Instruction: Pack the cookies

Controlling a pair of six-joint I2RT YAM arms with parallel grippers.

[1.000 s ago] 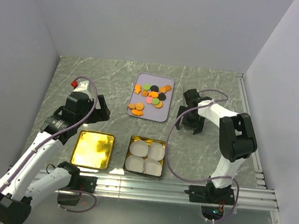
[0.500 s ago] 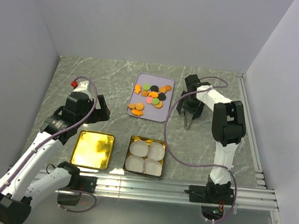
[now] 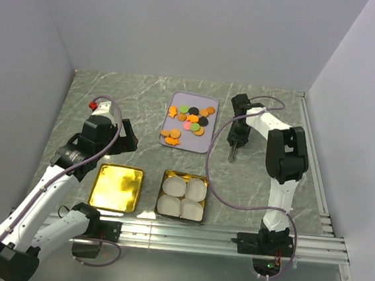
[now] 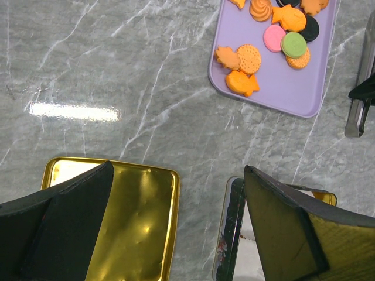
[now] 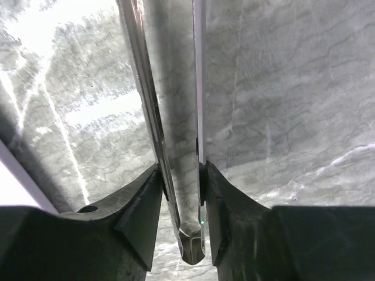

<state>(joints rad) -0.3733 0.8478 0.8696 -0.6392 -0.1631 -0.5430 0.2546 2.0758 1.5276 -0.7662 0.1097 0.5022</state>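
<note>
Tabletop: one pink cookie, four cups

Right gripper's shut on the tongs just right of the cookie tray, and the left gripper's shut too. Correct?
No. The left gripper is open: the left wrist view shows its fingers wide apart above the gold lid and tin. The rest holds: the right gripper is shut on the tongs, right of the tray.
</note>
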